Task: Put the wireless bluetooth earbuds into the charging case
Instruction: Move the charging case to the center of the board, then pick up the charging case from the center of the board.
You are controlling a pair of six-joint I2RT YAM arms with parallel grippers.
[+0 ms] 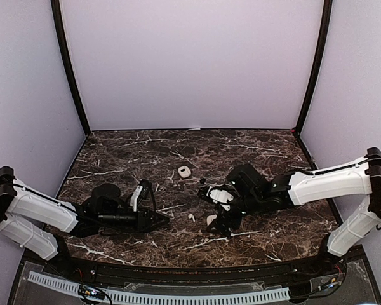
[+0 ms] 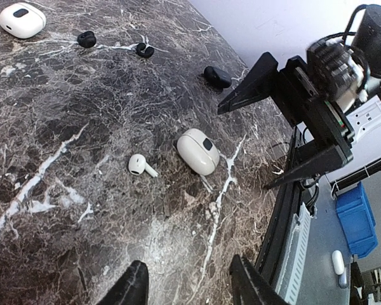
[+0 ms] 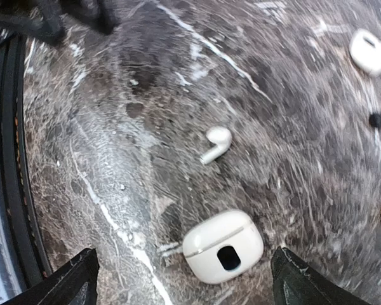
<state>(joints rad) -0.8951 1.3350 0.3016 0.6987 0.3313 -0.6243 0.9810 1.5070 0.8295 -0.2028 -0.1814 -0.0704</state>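
Earbuds on the marble table [image 1: 114,152]: one white stemmed earbud [image 3: 217,143] lies loose on the stone, near the white case [image 3: 223,246] but not touching it. Two black earbuds [image 2: 86,39] sit farther off, toward a second white case [image 2: 21,19]. Right gripper [image 2: 243,149]: jaws spread wide and holding nothing, with the nearer case on the table between and just ahead of its fingertips, untouched. Left gripper [image 2: 187,270]: low over the table, fingers parted narrowly, nothing between them. A dark rounded lump [image 2: 217,77] beyond the nearer case is perhaps a black case; the view is too dim to tell.
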